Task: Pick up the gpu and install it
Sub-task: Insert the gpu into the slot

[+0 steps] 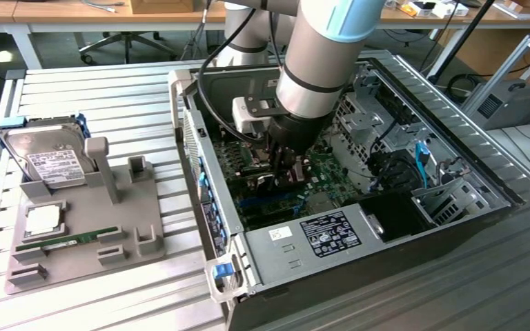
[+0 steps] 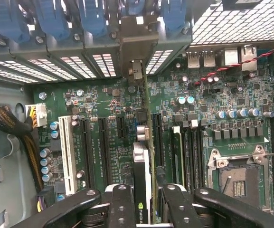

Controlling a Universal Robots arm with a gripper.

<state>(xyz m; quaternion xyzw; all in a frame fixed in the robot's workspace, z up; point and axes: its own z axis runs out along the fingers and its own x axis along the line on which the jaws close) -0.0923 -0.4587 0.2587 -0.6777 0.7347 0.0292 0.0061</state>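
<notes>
The gpu (image 2: 141,175) stands edge-on over the motherboard (image 2: 103,104), inside the open computer case (image 1: 275,241). My gripper (image 2: 144,209) is shut on it, one black finger (image 2: 121,206) on each side of the card. Its silver end bracket (image 2: 136,47) reaches the row of rear slot openings under the blue latches (image 2: 91,19). The card's lower edge runs along a black expansion slot (image 2: 156,137); whether it is seated I cannot tell. In the exterior view the gripper (image 1: 283,169) hangs low in the case with the gpu (image 1: 267,181) dark beneath it.
A grey fixture (image 1: 90,234) at the exterior view's left holds a hard drive (image 1: 49,158), a processor (image 1: 42,219) and a memory stick (image 1: 67,241). Near the card are a white slot (image 2: 66,152), the processor socket (image 2: 239,178), a cable bundle (image 2: 8,121) and a red-black wire (image 2: 241,62).
</notes>
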